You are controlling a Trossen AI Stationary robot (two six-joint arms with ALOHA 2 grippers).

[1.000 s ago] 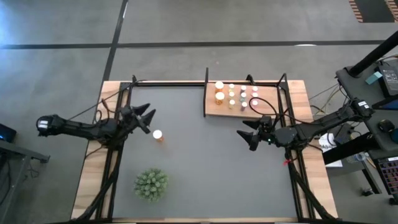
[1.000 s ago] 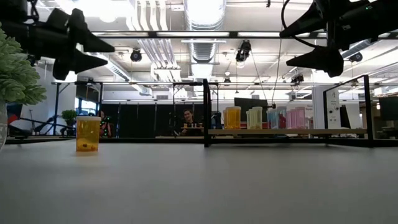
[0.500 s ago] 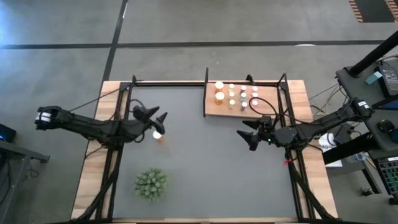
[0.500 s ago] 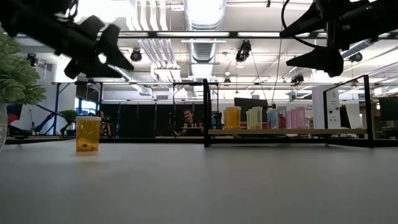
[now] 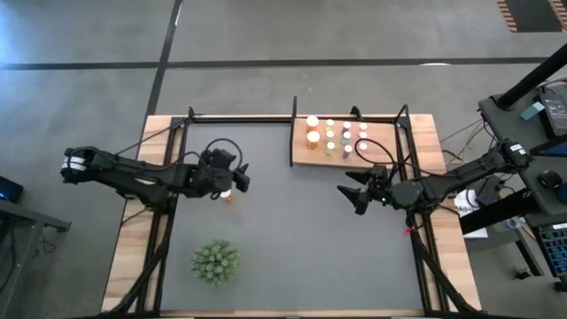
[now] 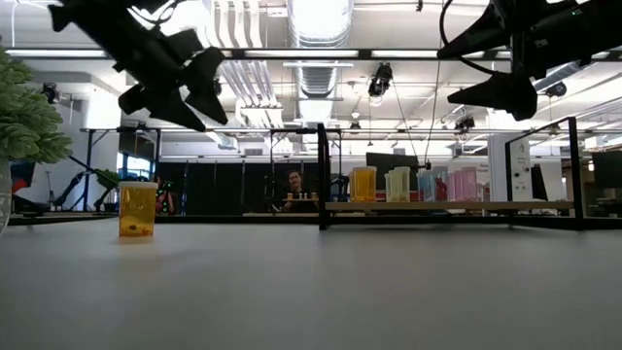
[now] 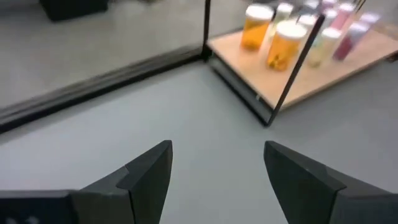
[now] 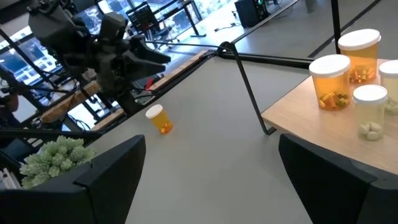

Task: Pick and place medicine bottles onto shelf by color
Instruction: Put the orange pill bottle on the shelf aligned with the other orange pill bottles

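Observation:
One orange medicine bottle point(image 5: 228, 196) with a white cap stands upright on its base on the dark grey mat, left of centre; it also shows in the low view point(image 6: 137, 209) and the right wrist view point(image 8: 159, 118). My left gripper point(image 5: 239, 180) is open and hangs above it, a little to its right point(image 6: 199, 89); the bottle is out of the left wrist view. Several bottles stand on the light-wood shelf point(image 5: 306, 156) at the far edge, orange ones at its left end point(image 7: 273, 37). My right gripper point(image 5: 354, 197) is open and empty above the mat's right side.
A green spiky plant point(image 5: 214, 262) stands near the front left of the mat. Thin black frame posts point(image 7: 298, 68) stand at the shelf's corners. People sit in the room beyond the table's far edge point(image 6: 293, 187).
My left gripper has gone toward the table's right edge, from left of the loose orange bottle to above it, and its fingers have tipped downward. The bottle has stayed where it was.

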